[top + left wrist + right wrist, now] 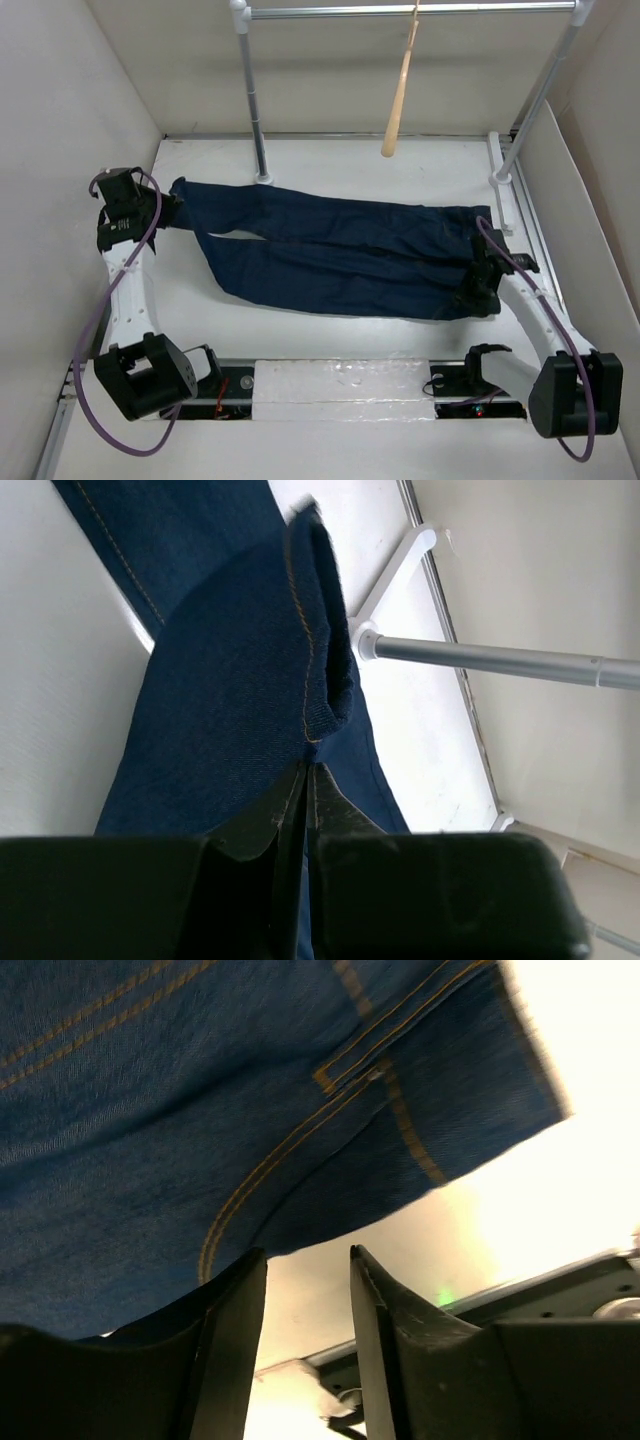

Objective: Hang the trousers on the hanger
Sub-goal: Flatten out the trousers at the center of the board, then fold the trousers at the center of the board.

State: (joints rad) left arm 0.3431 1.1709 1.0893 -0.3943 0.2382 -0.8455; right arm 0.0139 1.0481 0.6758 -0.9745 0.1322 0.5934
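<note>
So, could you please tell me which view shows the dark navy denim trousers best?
Top external: the dark navy denim trousers lie full length on the white table. Left wrist shows only a leg end pinched in the left claw; right wrist, only stitched cloth beyond the right claw.

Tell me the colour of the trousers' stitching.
Golden-orange stitching on the dark navy trousers; clearest in the right wrist view.

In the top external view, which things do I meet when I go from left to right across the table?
left gripper → trousers → right gripper
</note>
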